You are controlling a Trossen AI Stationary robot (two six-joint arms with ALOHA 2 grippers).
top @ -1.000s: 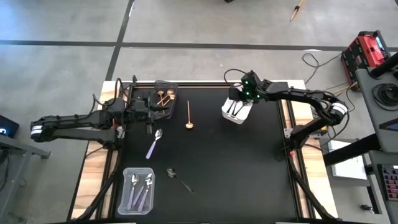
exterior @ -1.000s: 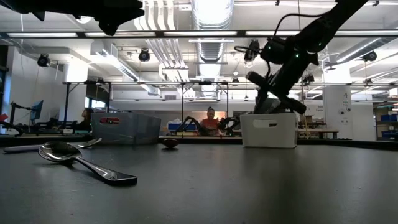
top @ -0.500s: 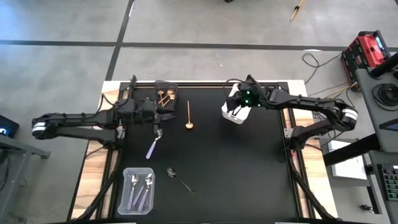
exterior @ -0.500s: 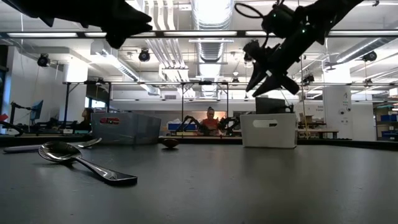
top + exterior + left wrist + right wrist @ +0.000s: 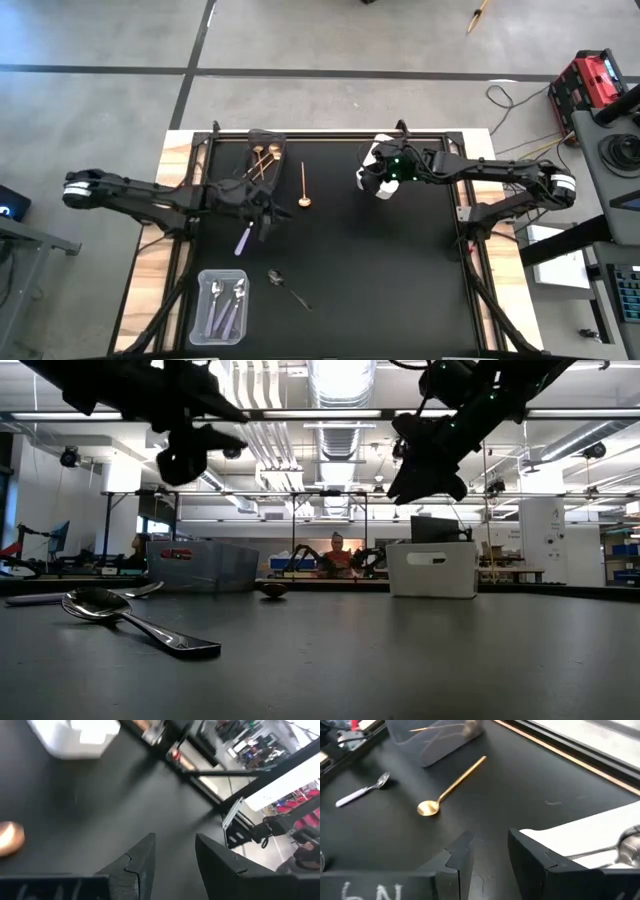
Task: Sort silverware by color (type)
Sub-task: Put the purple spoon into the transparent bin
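Black matting covers the table [image 5: 400,270]. Left gripper [image 5: 262,212] hovers with its fingers narrowly parted and empty, above a lilac spoon [image 5: 243,239] at about 9 o'clock. Right gripper [image 5: 372,176], likewise narrowly parted and empty, hangs over the white bin [image 5: 385,189] at 1 o'clock. A gold spoon [image 5: 304,186] lies between them; a dark spoon [image 5: 287,284] lies at 7.

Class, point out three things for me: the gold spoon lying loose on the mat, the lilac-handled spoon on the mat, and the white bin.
gold spoon [image 5: 451,784]: right wrist view, middle of its handle.
lilac-handled spoon [image 5: 243,241]: high view, on the lilac handle.
white bin [image 5: 432,569]: low view, centre of its front wall.
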